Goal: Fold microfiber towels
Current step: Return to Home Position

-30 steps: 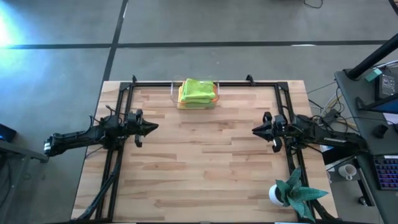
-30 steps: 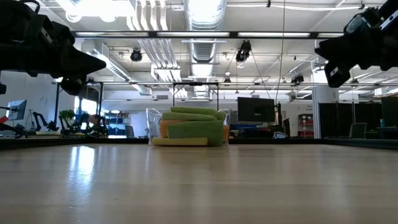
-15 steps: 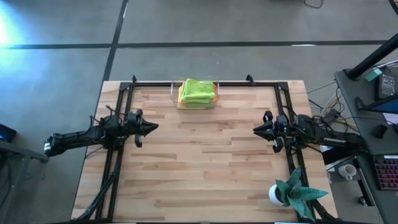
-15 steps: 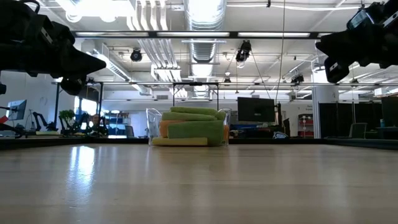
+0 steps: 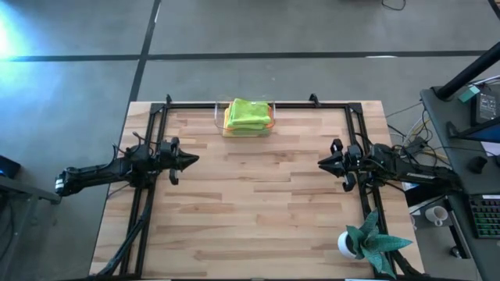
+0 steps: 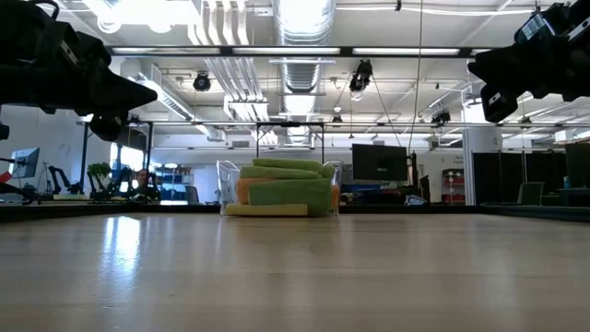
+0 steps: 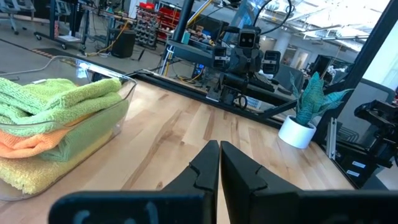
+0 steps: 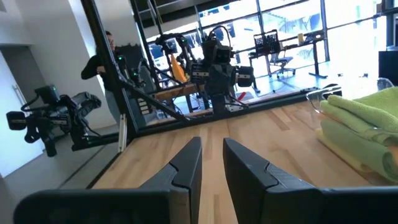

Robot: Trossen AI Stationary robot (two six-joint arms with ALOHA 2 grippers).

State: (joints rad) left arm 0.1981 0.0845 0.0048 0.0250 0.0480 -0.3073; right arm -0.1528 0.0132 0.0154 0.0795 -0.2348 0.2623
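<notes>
The microfiber towels (image 5: 248, 115) lie folded in a stack in the clear plastic bin (image 5: 219, 117) at the middle of the table's far edge, lime green on top, orange below it and yellow at the bottom (image 6: 267, 210). They also show in the left wrist view (image 7: 56, 99) and the right wrist view (image 8: 367, 118). My left gripper (image 5: 191, 160) hovers shut and empty over the table's left side (image 7: 219, 144). My right gripper (image 5: 322, 164) hovers over the right side, empty, with a narrow gap between its fingers (image 8: 212, 142).
A teal spiky-leaved plant in a white pot (image 5: 363, 242) stands at the table's near right corner. Black frame rails (image 5: 148, 195) run along the left, right and far edges. Bare wood (image 5: 258, 203) lies between the two arms.
</notes>
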